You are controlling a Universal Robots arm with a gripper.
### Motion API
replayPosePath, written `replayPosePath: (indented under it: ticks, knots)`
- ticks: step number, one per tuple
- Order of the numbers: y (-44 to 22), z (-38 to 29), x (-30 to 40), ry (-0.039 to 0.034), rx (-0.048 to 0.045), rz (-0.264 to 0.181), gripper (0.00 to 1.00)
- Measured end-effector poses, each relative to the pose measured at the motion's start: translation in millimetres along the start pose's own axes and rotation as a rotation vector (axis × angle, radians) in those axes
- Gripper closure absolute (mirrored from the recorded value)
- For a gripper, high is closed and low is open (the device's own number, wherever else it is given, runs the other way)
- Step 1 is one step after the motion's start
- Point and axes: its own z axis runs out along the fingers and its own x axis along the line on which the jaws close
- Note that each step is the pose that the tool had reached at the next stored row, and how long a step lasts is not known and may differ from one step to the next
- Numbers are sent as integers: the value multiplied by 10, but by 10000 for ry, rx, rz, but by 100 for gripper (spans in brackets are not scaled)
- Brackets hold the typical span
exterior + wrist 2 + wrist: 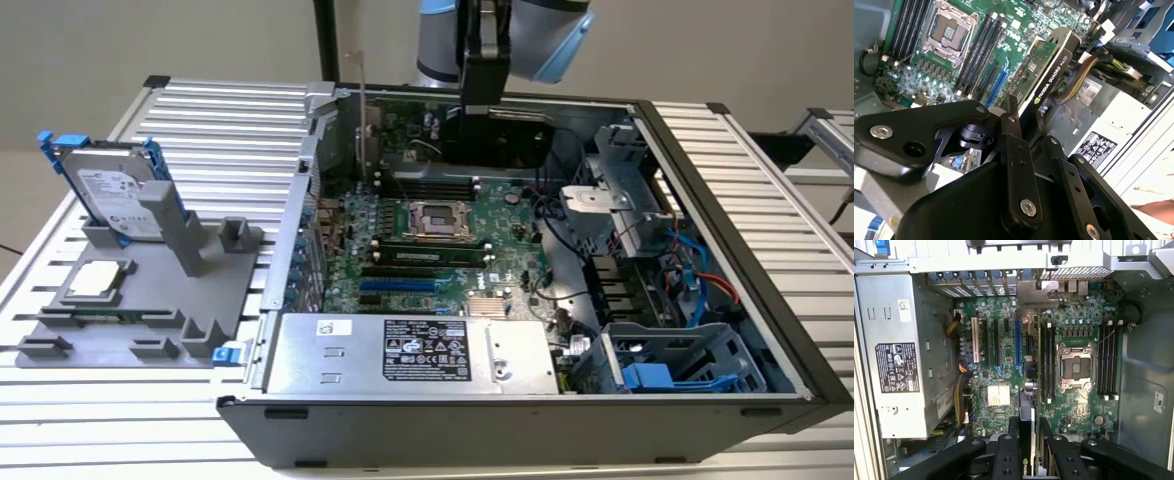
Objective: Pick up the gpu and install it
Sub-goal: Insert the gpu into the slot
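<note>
The gpu (1050, 67) is a flat card with a green board on one side and a black shroud on the other. It hangs edge-down over the motherboard (1079, 325) inside the open computer case (747, 230). My gripper (1026, 120) is shut on its upper edge, one black finger on each face. In the first wrist view the gpu (1027, 410) is seen edge-on between the fingers (1014, 432). It runs along beside the blue slot (1016, 347), with its silver end bracket (1036, 295) toward the rear slot openings. In the exterior view the bracket (362, 100) stands upright at the card's left end.
The empty CPU socket (1074, 367) and memory slots lie beside the card. A silver power supply (414, 350) fills the case's near end, with yellow cables (1079, 80) beside it. A hard drive in a blue frame (114, 190) and a square silver chip (100, 280) sit on a grey fixture.
</note>
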Motion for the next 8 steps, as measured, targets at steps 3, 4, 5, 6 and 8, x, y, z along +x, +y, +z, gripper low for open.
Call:
replayPosePath:
  ticks: [3, 4, 5, 6, 8]
  knots:
    - [7, 14, 1, 9, 1, 18, 100]
    - [10, 18, 1, 13, 1, 23, 100]
    - [12, 22, 1, 18, 1, 26, 100]
    - [13, 27, 1, 20, 2, 28, 100]
    - [14, 31, 1, 23, 2, 30, 100]
